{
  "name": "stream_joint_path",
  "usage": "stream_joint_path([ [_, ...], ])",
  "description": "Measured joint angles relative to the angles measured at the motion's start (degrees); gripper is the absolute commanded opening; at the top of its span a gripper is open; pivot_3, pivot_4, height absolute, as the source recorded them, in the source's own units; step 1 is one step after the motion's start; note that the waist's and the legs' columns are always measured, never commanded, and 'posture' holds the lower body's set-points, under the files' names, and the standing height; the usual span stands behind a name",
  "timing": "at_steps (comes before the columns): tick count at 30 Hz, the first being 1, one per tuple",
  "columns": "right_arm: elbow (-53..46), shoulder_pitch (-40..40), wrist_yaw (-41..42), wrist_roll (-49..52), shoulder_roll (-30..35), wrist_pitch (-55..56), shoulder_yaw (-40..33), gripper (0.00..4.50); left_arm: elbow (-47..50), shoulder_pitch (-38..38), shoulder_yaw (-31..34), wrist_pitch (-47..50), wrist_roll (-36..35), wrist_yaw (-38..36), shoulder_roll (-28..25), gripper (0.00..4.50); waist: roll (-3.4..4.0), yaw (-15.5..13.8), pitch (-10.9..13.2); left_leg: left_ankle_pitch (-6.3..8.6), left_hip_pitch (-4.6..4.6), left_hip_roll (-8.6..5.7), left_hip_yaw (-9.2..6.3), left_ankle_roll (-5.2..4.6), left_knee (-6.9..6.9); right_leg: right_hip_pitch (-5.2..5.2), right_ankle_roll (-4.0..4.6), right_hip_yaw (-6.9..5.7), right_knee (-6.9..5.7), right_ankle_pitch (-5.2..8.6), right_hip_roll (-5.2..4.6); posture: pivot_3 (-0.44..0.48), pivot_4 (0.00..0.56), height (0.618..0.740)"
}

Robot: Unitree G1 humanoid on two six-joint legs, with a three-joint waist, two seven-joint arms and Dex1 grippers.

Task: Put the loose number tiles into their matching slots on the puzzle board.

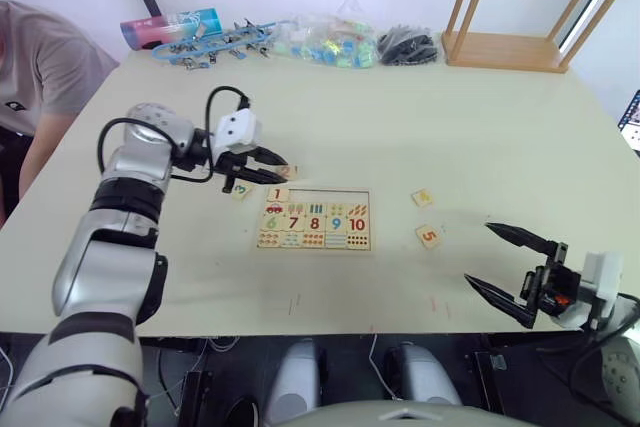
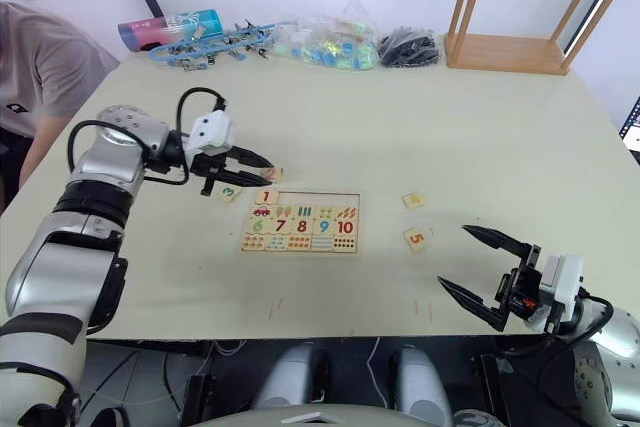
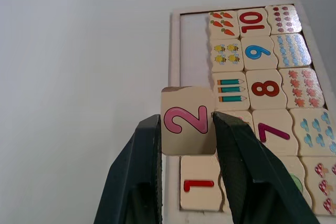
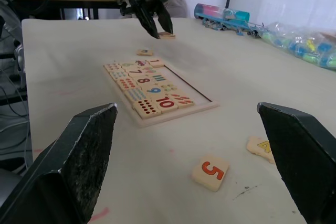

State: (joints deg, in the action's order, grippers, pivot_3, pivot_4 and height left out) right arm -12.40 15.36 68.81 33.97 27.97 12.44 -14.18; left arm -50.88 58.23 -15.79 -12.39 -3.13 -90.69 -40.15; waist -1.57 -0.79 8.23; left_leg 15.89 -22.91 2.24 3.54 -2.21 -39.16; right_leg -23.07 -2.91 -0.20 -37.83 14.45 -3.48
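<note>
Nearest the camera, the right gripper (image 1: 512,273) hovered low over the tabletop's (image 1: 420,127) near right edge, its jaws spread wide and holding nothing. Just beyond it lay the 5 tile (image 1: 428,237), face up, and a little farther back the 4 tile (image 1: 422,198), both loose on the tabletop to the right of the board (image 1: 314,219). On the board, the 1 tile (image 1: 278,194) sat in the leftmost slot of the back row (the other four slots (image 1: 325,195) beside it showed bare wood), while the rows nearer the robot held the counting pictures and the numbers 6 to 10. At the board's back left corner the left gripper (image 1: 274,164) had its jaws closed on the 2 tile (image 3: 188,120), pinched by two opposite edges with the pink digit facing the wrist camera. Near that gripper, the 3 tile (image 1: 240,190) lay off the board to its left. A person (image 1: 35,67) sat at the far left corner.
</note>
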Motion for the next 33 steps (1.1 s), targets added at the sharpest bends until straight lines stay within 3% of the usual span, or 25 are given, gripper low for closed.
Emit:
stream_joint_path([
  [16,0.02,0.20,-1.49,-0.60,-0.23,1.28,0.07,4.50,-5.16,3.50,-4.05,-0.79,11.33,0.97,3.45,0.95,-0.01,0.01,0.02,0.00,0.00,0.01,-0.16,0.00,0.00,0.00,0.00,0.04,0.01,0.00,0.03,0.000,0.150,0.737],
  [33,1.25,-0.09,-1.75,-0.75,-0.21,1.62,0.13,4.50,-7.97,4.88,-4.57,-1.66,15.16,2.54,5.89,0.95,-0.01,0.03,0.02,0.00,0.00,0.01,-0.22,0.00,0.00,-0.01,0.00,0.04,0.01,0.00,0.03,0.000,0.150,0.737],
])
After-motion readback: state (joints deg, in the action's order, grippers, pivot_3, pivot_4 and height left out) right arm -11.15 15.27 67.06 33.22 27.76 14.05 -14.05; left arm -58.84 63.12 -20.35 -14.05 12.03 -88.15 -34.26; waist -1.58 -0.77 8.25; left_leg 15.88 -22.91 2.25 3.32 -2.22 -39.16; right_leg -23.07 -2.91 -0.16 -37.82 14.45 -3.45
